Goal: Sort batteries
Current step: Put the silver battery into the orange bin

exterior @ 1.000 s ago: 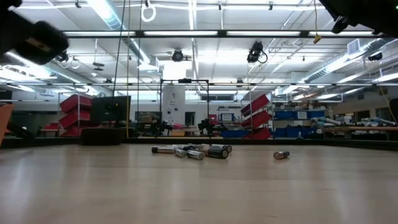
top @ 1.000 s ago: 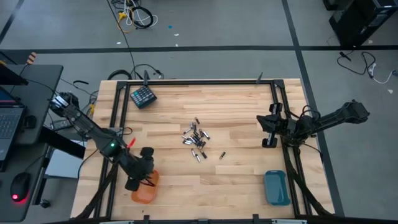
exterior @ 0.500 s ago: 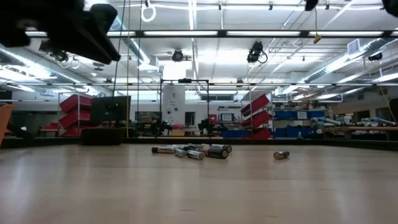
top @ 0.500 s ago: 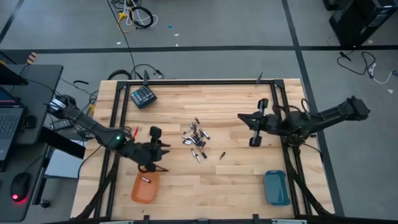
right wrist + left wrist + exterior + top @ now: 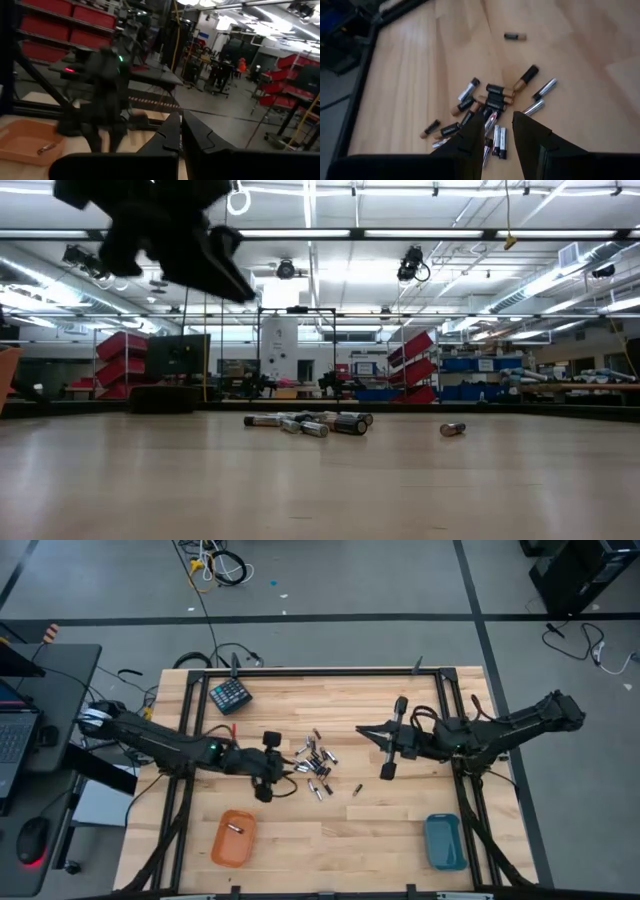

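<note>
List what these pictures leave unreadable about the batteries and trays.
- Battery pile: high view, cells too small to count or read.
- Battery in the orange tray: right wrist view, blurred.
- Left gripper: left wrist view, fingers hide some cells.

Left arm (image 5: 102,95) blurred in right wrist view; batteries (image 5: 315,762) at high-view centre too small to count.

The dark two-finger left gripper (image 5: 266,766) hangs with jaws parted (empty); the matching right gripper (image 5: 388,749) hovers, jaws closed.
</note>
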You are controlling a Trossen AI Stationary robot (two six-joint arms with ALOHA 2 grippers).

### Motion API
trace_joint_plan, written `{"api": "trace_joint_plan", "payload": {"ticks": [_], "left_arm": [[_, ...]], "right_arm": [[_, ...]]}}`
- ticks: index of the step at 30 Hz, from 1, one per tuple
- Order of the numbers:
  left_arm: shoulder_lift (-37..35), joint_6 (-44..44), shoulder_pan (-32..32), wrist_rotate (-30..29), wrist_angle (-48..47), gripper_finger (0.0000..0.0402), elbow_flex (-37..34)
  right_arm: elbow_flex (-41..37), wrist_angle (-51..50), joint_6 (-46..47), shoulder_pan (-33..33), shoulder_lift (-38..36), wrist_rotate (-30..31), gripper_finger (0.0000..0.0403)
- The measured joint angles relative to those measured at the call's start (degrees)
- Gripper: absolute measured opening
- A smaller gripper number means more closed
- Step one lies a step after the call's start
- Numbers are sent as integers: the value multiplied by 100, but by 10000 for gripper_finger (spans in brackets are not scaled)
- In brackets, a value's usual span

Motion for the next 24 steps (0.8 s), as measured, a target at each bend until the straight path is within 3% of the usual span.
{"api": "trace_joint_plan", "payload": {"ticks": [6, 13, 24], "left_arm": [[864, 17, 295, 116, 593, 99, -6], [1483, 145, 551, 746, 753, 99, -7], [1618, 102, 795, 1046, 453, 99, -92]], "right_arm": [[26, -423, 185, 244, -426, 0, 7], [26, -1149, 739, 322, -578, 0, 7], [21, -1328, 957, 325, -492, 0, 7]]}}
